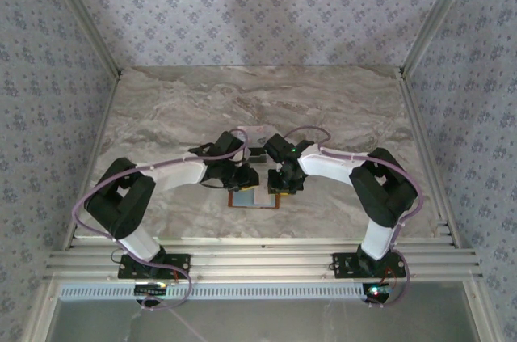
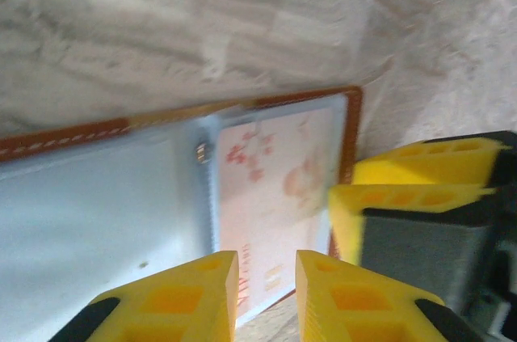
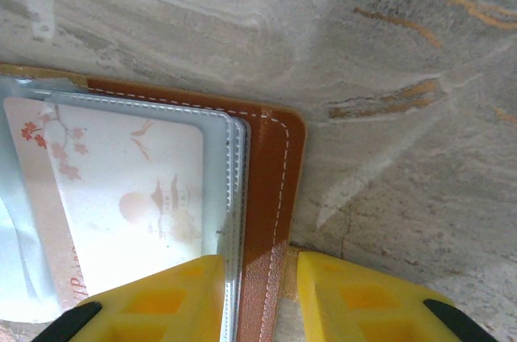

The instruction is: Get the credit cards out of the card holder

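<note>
The card holder [image 1: 252, 200] lies open and flat on the marble table, its brown stitched rim [image 3: 271, 164] framing clear sleeves. A pale credit card [image 3: 121, 188] with red blossoms sits inside a sleeve [image 2: 275, 172]. My left gripper [image 2: 266, 265] hangs over that card's near edge, jaws a little apart with nothing pinched. My right gripper [image 3: 260, 265] straddles the holder's right rim, one finger over the sleeves, the other past the leather with a gap showing. Its yellow fingers [image 2: 420, 188] stand beside the holder's edge. From above, both grippers [image 1: 245, 179] [image 1: 281, 182] meet over the holder.
A pale flat piece [image 1: 257, 129] and a small dark one [image 1: 255, 161] lie on the table just behind the grippers. Metal rails [image 1: 420, 140] border the table sides, and a slotted rail [image 1: 258, 261] runs along the near edge.
</note>
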{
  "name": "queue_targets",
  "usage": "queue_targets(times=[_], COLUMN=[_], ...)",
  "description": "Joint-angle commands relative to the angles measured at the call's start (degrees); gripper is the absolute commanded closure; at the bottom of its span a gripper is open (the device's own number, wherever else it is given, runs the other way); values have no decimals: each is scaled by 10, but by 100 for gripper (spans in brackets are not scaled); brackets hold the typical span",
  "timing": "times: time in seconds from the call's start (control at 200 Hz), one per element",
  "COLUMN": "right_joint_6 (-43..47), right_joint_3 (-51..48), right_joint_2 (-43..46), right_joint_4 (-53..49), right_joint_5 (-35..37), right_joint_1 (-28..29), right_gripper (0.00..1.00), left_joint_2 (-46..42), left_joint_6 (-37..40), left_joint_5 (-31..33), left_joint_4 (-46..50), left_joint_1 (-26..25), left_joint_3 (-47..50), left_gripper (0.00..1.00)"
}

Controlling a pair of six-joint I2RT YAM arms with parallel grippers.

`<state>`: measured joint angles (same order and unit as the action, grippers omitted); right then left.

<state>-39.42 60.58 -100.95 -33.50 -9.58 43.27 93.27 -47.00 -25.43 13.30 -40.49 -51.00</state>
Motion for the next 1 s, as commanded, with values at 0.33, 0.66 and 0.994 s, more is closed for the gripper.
queue_targets(times=[0.33,0.66,0.994], right_joint_6=[8,8,7], right_joint_3=[0,6,6], right_joint_2=[1,0,-1], right_joint_4=[-45,-47,-48], right_joint_5=[21,23,24], right_joint_1=[-3,-1,0], right_gripper=[68,68,69], left_joint_2=[58,72,89], left_joint_6=[24,20,28], left_joint_5=[2,-26,-17], left_joint_4=[25,-10,10], left_joint_1=[2,2,3], left_joint_3=[-27,-14,-16], left_gripper=[74,79,80])
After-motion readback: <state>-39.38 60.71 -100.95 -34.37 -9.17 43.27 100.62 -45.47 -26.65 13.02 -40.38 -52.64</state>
